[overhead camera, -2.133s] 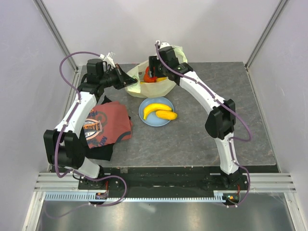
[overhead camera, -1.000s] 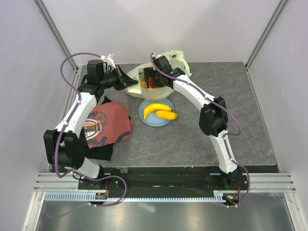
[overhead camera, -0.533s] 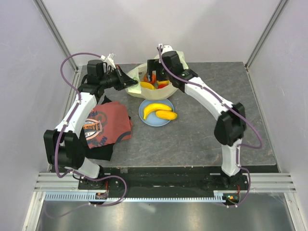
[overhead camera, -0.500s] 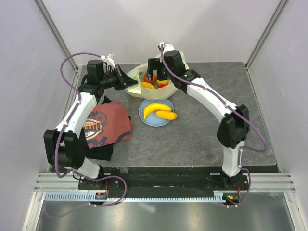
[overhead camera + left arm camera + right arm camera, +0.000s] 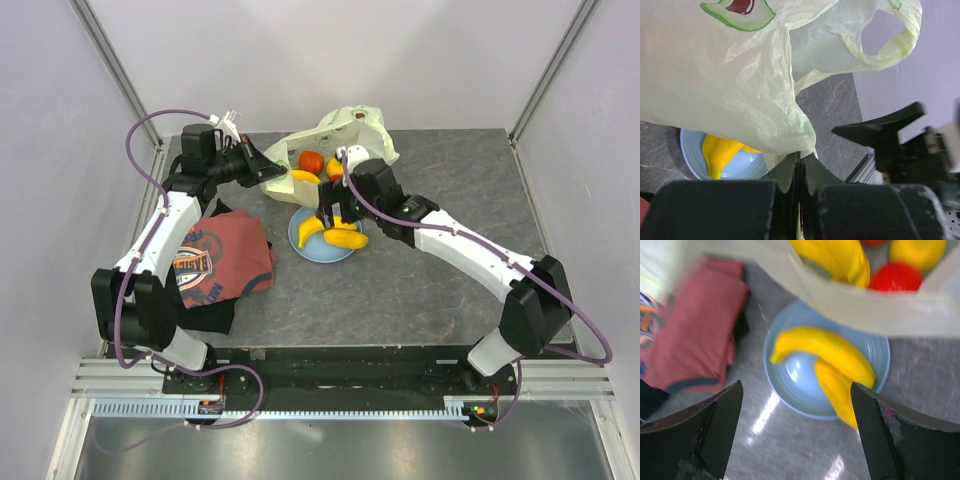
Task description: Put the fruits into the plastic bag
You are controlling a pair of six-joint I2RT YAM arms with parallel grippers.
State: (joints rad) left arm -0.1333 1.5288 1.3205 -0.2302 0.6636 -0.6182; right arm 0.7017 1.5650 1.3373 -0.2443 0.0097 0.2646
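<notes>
Currently the right gripper (image 5: 796, 387), fingers spread, hangs directly over the bananas (image 5: 822, 350) on the blue plate (image 5: 785, 400), their long axes running left-right just near of the plastic bag (image 5: 730, 75), whose rim the left gripper (image 5: 800, 159) pinches.

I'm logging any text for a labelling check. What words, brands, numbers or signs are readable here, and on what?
Red T-shirt: a printed design with lettering shows in the top view, but it is too small to read.
Plastic bag: avocado pictures only, no words seen.
Blue plate: no marking seen.
No text can be read in any view.
</notes>
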